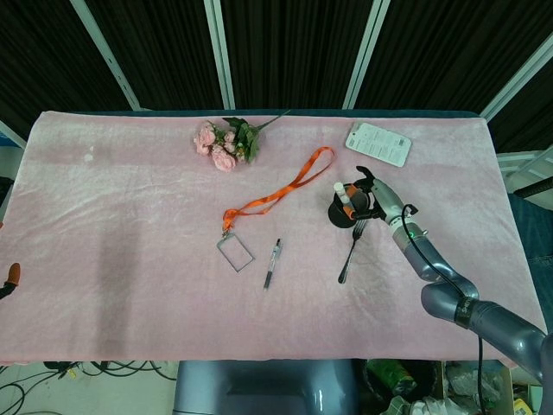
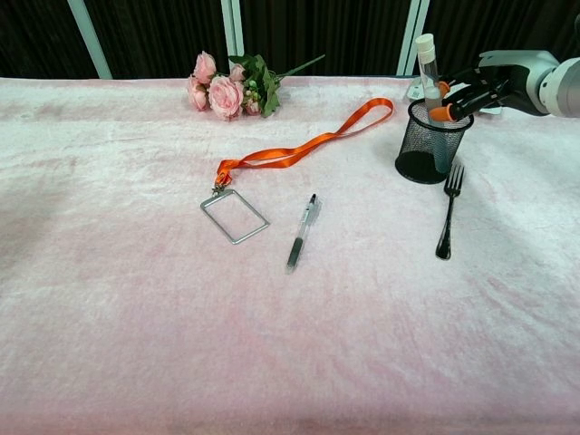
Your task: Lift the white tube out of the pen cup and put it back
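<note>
- My right hand (image 2: 473,83) sits just beside the black mesh pen cup (image 2: 430,145), its orange-tipped fingers (image 2: 439,113) pinching the white tube (image 2: 427,68) about where it meets the cup's rim.
- The tube stands inside the cup, leaning left, its capped upper part well above the rim; its lower part shows faintly through the mesh in the chest view.
- I judge the tube light, rigid and smooth-walled, so apt to slip or swivel in a light pinch; a hold on its mid-length, just above the rim, should steer it best.
- The cup looks light too; a tilted tube dragged against the rim could tip it, and the fork (image 2: 446,214) lies just beside its base.
- Whether the tube's foot rests on the cup floor I cannot tell; mesh and shadow blur it.
- In the head view my hand covers part of the cup, and my contact points are too small to make out.
- My left hand (image 1: 9,278) shows only as a sliver at the frame's left edge; its fingers are cut off, so I cannot tell how they lie.
</note>
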